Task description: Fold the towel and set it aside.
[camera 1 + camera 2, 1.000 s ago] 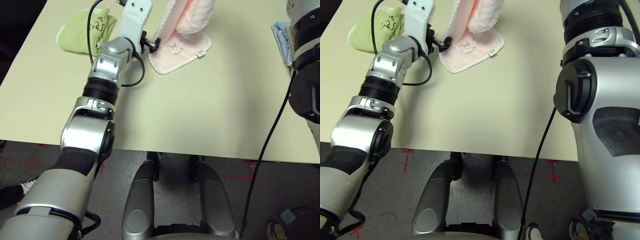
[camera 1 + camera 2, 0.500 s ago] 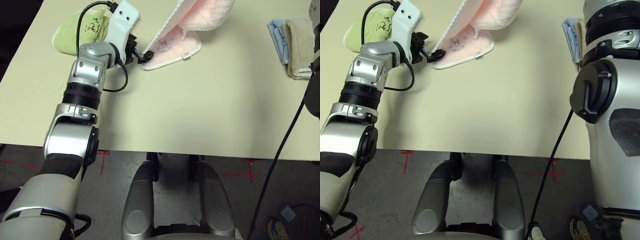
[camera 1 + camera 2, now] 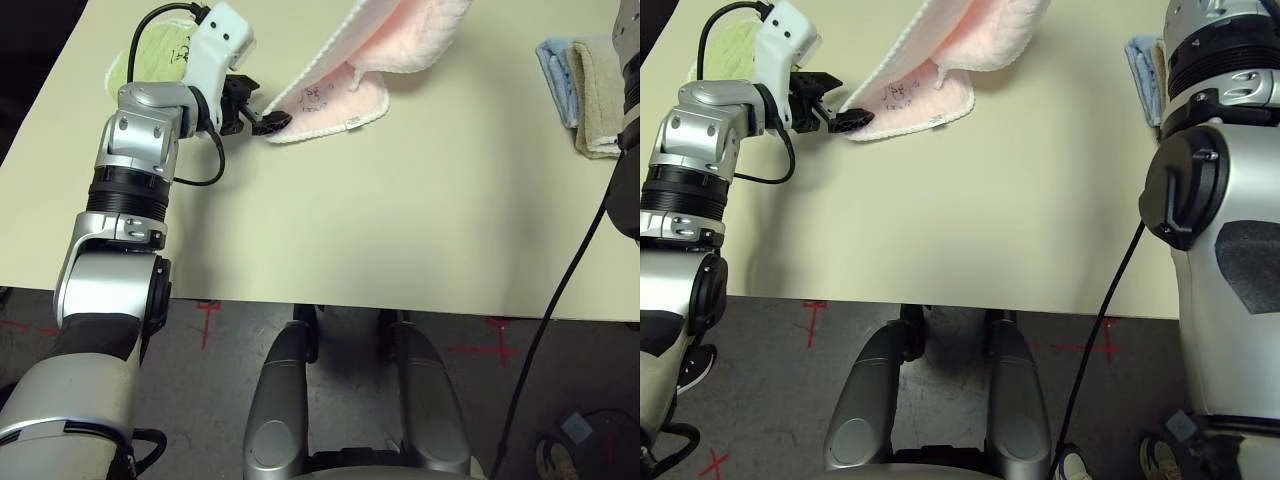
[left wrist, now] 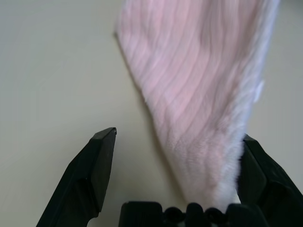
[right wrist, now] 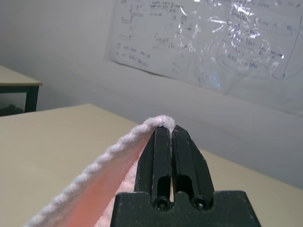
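The pale pink towel (image 3: 335, 100) has its lower part with the small motif lying on the table, and the rest rises steeply out of the top of the head views. My right gripper (image 5: 164, 128) is shut on the towel's raised white edge (image 5: 118, 146), high above the table. At the towel's near-left corner on the tabletop is my left gripper (image 3: 264, 121). The left wrist view has that gripper (image 4: 176, 139) open, with the towel (image 4: 199, 80) corner running between its fingers (image 4: 99, 170) and resting against one of them.
A light green towel (image 3: 150, 55) lies behind my left forearm at the far left. Folded light blue and beige towels (image 3: 588, 85) sit at the table's right side. The beige table (image 3: 400, 220) has bare surface in front of the pink towel, down to its near edge.
The camera view has hardly shifted. My left gripper and the towel's lower corner have moved leftward on the table, and the lifted part now slants more up to the right.
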Motion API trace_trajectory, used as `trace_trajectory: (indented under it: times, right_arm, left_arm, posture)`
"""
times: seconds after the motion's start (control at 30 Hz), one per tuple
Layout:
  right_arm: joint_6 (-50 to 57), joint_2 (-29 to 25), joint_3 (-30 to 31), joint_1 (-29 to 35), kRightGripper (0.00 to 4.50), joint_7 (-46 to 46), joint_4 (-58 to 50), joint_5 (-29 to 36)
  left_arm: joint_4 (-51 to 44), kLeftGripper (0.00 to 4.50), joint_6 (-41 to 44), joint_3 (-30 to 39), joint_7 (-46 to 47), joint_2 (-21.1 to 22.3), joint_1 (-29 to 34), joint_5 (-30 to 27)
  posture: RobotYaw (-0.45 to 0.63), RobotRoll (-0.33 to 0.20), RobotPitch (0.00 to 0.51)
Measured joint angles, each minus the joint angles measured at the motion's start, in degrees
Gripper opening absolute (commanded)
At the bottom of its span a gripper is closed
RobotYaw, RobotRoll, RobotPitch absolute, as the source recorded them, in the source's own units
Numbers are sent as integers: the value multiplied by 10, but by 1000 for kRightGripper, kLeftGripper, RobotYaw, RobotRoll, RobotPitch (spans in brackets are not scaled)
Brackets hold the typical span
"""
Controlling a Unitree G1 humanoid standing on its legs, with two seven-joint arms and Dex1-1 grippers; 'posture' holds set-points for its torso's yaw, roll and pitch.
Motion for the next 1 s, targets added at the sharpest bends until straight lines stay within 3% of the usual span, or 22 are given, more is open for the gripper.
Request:
trace_trajectory:
  times: [0.17, 0.53, 0.73, 0.8, 1.0]
  right_arm:
    - [0, 0, 0, 2, 19, -7, 2, -5]
    - [0, 0, -1, 3, 19, -6, 2, -5]
    - [0, 4, -1, 3, 19, -5, 2, -5]
    - [0, 4, -1, 3, 5, -4, 2, -5]
    - [0, 4, -1, 3, 0, -3, 2, -4]
  left_arm:
    - [-23, 4500, 35, 4, -16, 6, 0, -20]
    - [-98, 4500, 65, -54, -75, 79, 54, -10]
    - [-119, 4500, 81, -55, -63, 82, 55, -7]
    - [-119, 4346, 84, -57, -60, 82, 55, -6]
    - [-118, 2225, 83, -68, -45, 79, 55, 2]
  posture:
    - [24, 0, 416]
    - [31, 0, 418]
    - [32, 0, 417]
    - [33, 0, 417]
    - [31, 0, 418]
